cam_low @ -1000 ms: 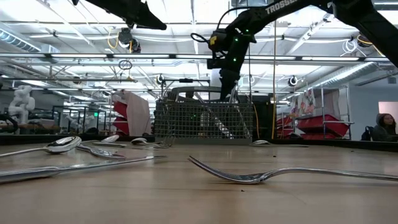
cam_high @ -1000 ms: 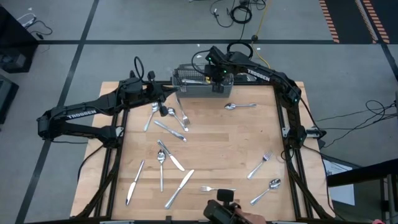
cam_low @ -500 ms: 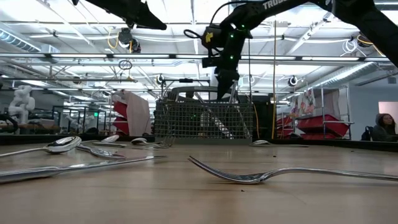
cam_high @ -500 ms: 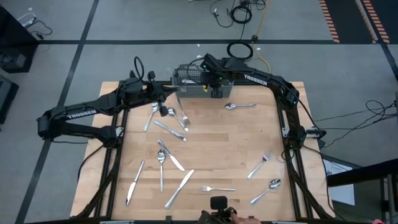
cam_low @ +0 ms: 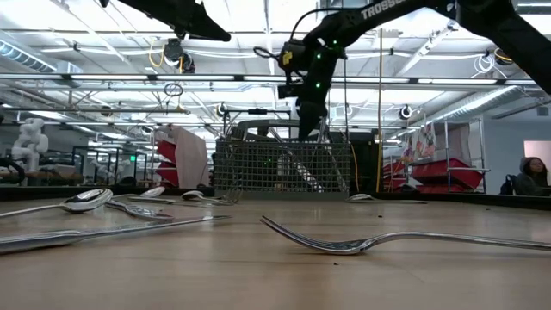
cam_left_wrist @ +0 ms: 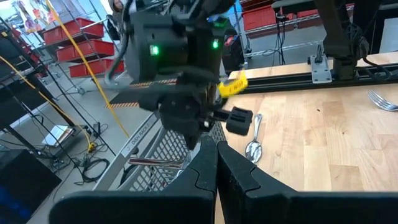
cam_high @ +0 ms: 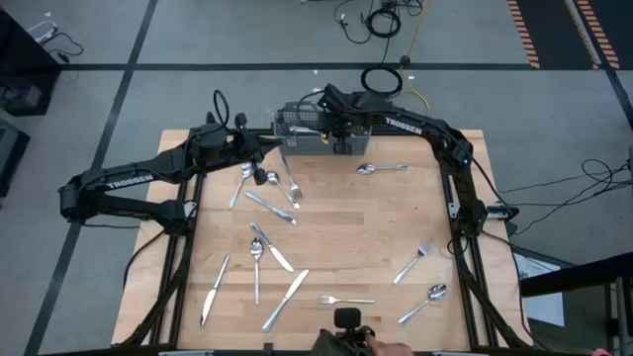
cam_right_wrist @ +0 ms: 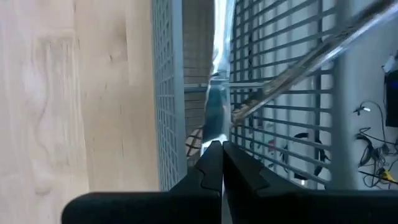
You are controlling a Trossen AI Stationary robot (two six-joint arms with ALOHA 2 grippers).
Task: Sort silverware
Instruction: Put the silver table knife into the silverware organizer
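My right gripper (cam_high: 336, 136) points steeply down over the grey wire-mesh basket (cam_high: 300, 133) at the table's far edge, shut on a slim piece of silverware (cam_right_wrist: 216, 106). In the low view it stands just above the basket's rim (cam_low: 284, 142). Another piece (cam_right_wrist: 292, 65) lies slanted inside the basket. Loose forks, spoons and knives lie flat on the wooden table, among them a spoon (cam_high: 381, 169), a fork (cam_high: 413, 262) and a knife (cam_high: 285, 300). My left gripper (cam_high: 259, 150) hangs shut and empty above the table's far left. My right gripper pinches one end of the shiny piece (cam_right_wrist: 216, 138) between its two fingers (cam_right_wrist: 205, 165), which come from above and slant down. The piece runs on in line with the fingers, down inside the basket beside its mesh wall. I cannot tell whether it is a fork, spoon or knife.
A cluster of spoons and forks (cam_high: 265, 183) lies just in front of my left gripper. More pieces (cam_high: 259, 252) are spread over the table's near left. A fork (cam_high: 346, 300) and a spoon (cam_high: 425, 302) lie near the front edge. A person sits at the room's far right (cam_low: 532, 176).
My right gripper has shifted a little toward the table's left over the basket and rolled slightly, staying shut on its piece.
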